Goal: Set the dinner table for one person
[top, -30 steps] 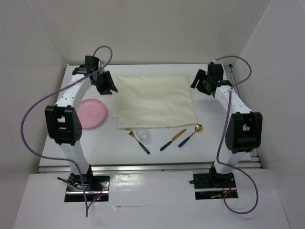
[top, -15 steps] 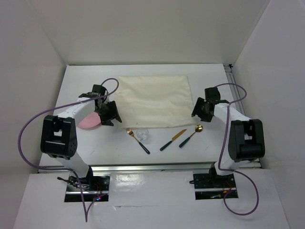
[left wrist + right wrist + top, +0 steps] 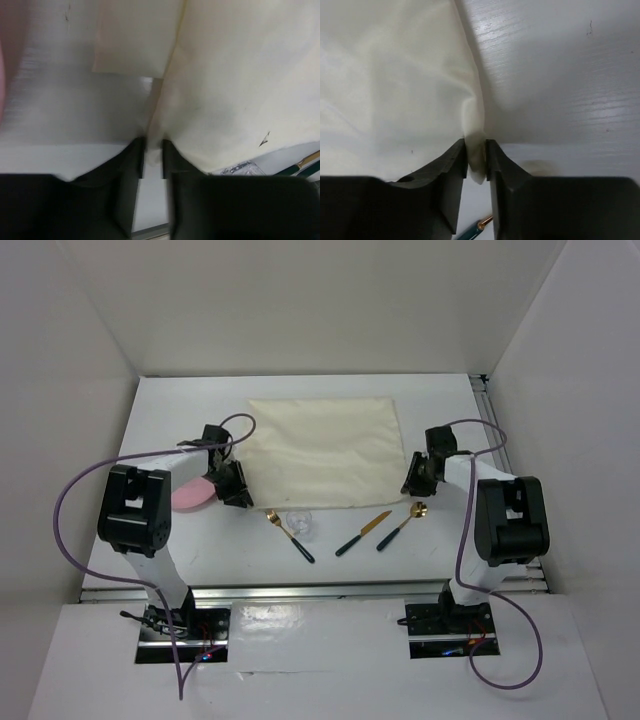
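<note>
The left hand (image 3: 153, 150) is closed narrow on the near-left corner of the one soft cream rectangular cloth (image 3: 320, 445); the right hand (image 3: 476, 150) pinches its near-right corner. The large glossy white rectangular bench (image 3: 180, 410) beneath everything looks hard and slick, so the limp cloth, held by its corners, should slide easily. Nearby lie one round pink plate (image 3: 190, 495), one small clear glass (image 3: 300, 523), one gold fork (image 3: 290, 536), one knife (image 3: 362, 533) and one spoon (image 3: 400, 525).
</note>
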